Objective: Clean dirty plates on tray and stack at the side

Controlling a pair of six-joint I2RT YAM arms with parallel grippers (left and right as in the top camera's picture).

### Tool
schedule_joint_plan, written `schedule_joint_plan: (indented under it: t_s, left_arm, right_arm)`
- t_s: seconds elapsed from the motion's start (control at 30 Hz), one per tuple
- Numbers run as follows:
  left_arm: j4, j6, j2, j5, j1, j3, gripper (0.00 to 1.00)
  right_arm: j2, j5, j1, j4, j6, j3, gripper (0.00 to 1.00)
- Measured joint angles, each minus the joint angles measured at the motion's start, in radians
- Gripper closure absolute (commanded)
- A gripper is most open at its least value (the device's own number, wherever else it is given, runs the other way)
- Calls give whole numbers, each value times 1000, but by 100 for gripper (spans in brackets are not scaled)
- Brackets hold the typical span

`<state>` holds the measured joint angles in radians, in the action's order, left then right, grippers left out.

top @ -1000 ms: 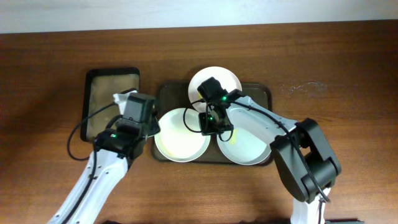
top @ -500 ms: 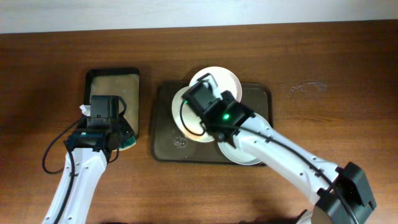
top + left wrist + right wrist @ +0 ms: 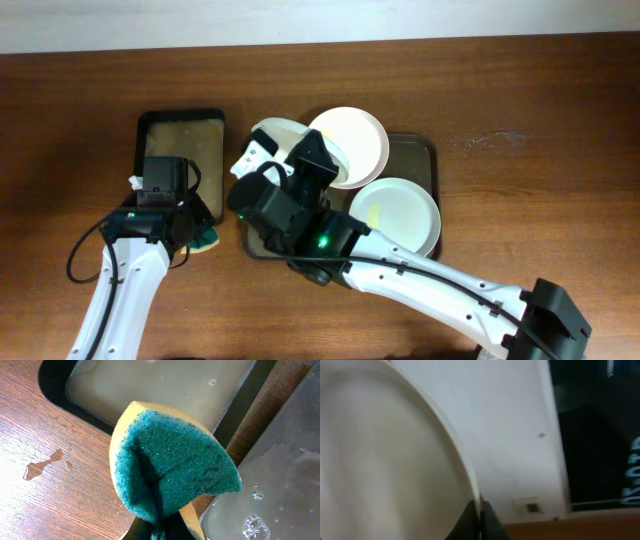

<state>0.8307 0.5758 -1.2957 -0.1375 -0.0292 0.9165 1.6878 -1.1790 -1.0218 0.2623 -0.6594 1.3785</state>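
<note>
Your right gripper (image 3: pixel 481 516) is clamping a plate (image 3: pixel 265 137) over the tray's (image 3: pixel 408 158) left edge; your left gripper (image 3: pixel 157 532) is pinching the sponge (image 3: pixel 170 465).

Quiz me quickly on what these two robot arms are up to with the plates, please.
1. True or false: the left gripper is shut on the sponge.
2. What does the right gripper hold? A) a white plate B) a cloth C) nothing
3. Fill in: ___ other plates rest on the brown tray.
Key: 1 true; 2 A; 3 two.
</note>
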Motion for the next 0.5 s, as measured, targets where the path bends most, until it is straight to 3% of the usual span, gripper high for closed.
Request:
schedule_joint_plan:
  t_s: [0.27, 0.5]
  left_arm:
    - [0, -11, 0, 0, 0, 0, 100]
    - [11, -11, 0, 0, 0, 0, 100]
  right_arm:
    - [0, -74, -3, -31, -104, 0, 96]
    - [0, -77, 9, 2, 44, 0, 96]
